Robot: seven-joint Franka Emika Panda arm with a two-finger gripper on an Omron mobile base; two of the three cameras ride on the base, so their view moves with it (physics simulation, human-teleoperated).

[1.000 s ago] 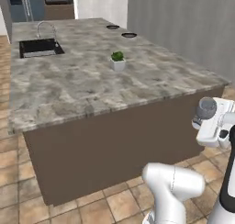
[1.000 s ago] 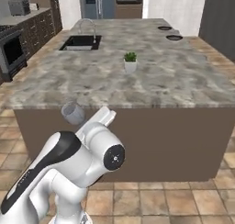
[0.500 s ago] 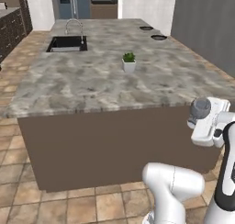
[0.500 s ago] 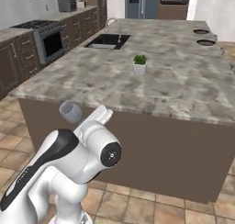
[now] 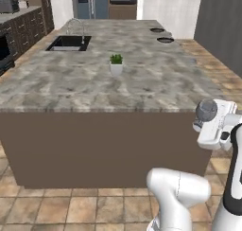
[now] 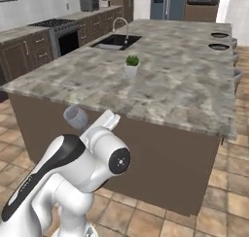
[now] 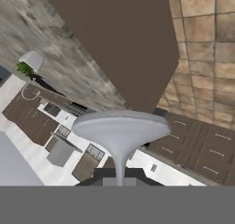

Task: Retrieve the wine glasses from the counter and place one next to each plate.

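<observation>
Now gripper (image 7: 120, 184) clamps stem of grey wine glass (image 7: 121, 129), bowl just beyond fingertips. Since earlier frame, base swung; island (image 5: 142, 88) squarer ahead, bar stools far beyond hand.

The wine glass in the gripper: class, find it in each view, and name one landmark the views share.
Left base view: wine glass at right edge, mid-height.
Right base view: wine glass left of centre, above the arm.
Hand view: wine glass at lower centre.
Shared landmark: potted plant.
</observation>
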